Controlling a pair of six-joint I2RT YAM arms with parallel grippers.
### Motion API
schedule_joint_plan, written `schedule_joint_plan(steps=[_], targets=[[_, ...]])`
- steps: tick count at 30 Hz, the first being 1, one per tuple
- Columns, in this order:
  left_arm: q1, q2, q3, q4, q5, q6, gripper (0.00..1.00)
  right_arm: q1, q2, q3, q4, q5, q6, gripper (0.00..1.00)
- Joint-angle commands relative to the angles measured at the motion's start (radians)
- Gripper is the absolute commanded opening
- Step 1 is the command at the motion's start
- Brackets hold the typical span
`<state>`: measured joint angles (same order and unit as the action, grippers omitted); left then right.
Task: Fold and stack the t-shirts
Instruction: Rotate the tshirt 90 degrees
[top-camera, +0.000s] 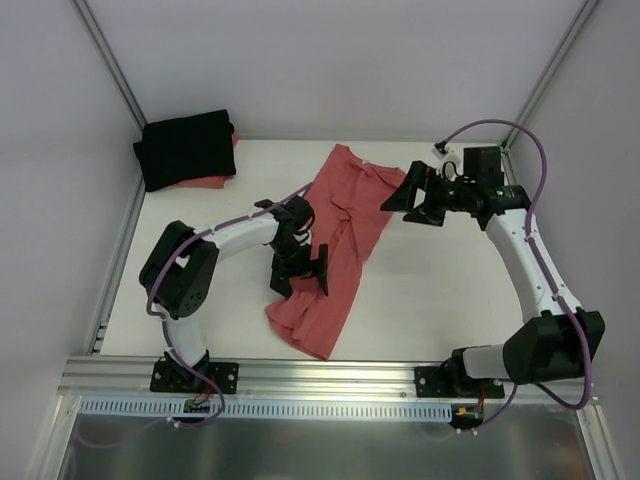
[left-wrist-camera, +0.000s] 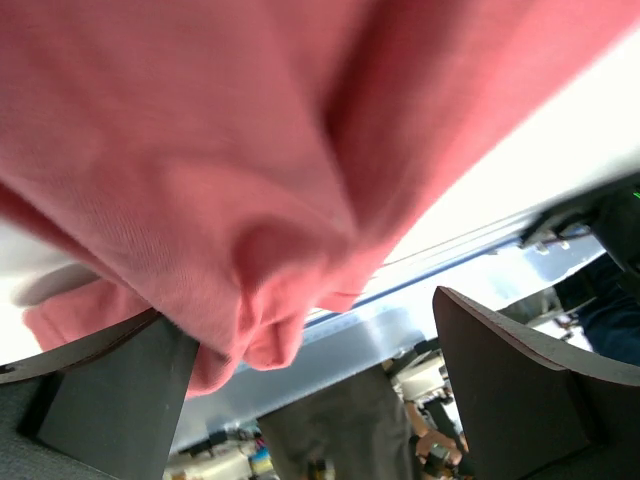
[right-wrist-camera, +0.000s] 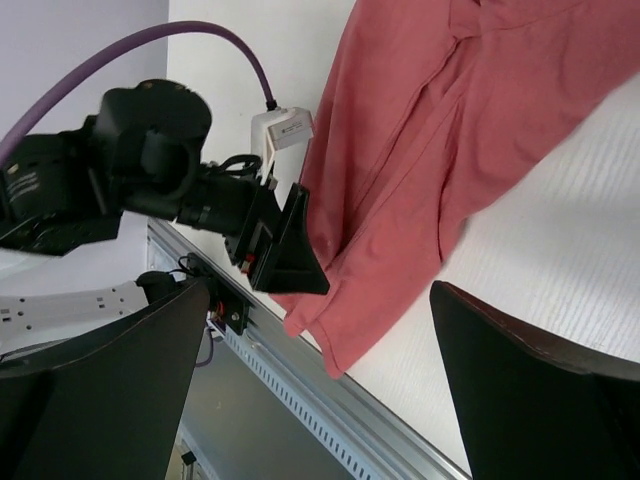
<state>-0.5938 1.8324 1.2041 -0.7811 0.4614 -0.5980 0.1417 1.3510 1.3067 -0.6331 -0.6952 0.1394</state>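
Top external view: coral shirt (top-camera: 335, 250) lies crumpled in a long strip across the middle of the table (top-camera: 440, 290). Black shirt (top-camera: 186, 148) sits folded in the far left corner on a coral layer (top-camera: 213, 182). Left gripper (top-camera: 300, 278) hangs over the strip, fingers spread; its wrist view shows cloth against them, unpinched. Right gripper (top-camera: 410, 203), fingers spread, stands just beside the coral shirt's far right edge.

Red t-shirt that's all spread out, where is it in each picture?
Top external: the red t-shirt lies mid-table, slanting toward the near edge.
Left wrist: the red t-shirt fills the top and left.
Right wrist: the red t-shirt is upper right.
Shared landmark: the left end effector, over the shirt's lower part.
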Motion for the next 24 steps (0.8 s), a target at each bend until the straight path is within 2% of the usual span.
schedule_joint_plan(steps=[1,6,7,10,11,14,17,22,24], targets=[[-0.05,-0.034,0.083,-0.003,-0.022,-0.091,0.99,-0.002,-0.012,-0.008,0.026,0.042,-0.021,0.99],[-0.051,-0.257,0.141,0.008,-0.298,-0.088,0.99,0.001,0.258,0.104,0.009,0.079,-0.044,1.0],[-0.051,-0.312,0.159,-0.003,-0.337,-0.083,0.99,-0.001,0.367,0.176,0.004,0.08,-0.04,1.0],[-0.049,-0.376,0.196,-0.064,-0.453,-0.075,0.99,0.001,0.537,0.335,0.003,0.071,-0.006,1.0],[-0.047,-0.387,0.202,-0.078,-0.481,-0.072,0.99,0.001,0.638,0.37,0.009,0.069,0.006,0.99],[-0.049,-0.429,0.198,-0.104,-0.514,-0.066,0.99,0.004,0.814,0.512,0.009,0.045,0.042,1.0],[-0.047,-0.467,0.167,-0.104,-0.521,-0.071,0.99,0.004,0.922,0.595,0.016,0.048,0.063,1.0],[-0.047,-0.481,0.167,-0.121,-0.521,-0.08,0.99,0.006,0.99,0.624,0.072,0.072,0.101,0.99],[-0.047,-0.476,0.172,-0.127,-0.52,-0.072,0.99,0.006,1.022,0.686,0.059,0.079,0.112,0.99]])
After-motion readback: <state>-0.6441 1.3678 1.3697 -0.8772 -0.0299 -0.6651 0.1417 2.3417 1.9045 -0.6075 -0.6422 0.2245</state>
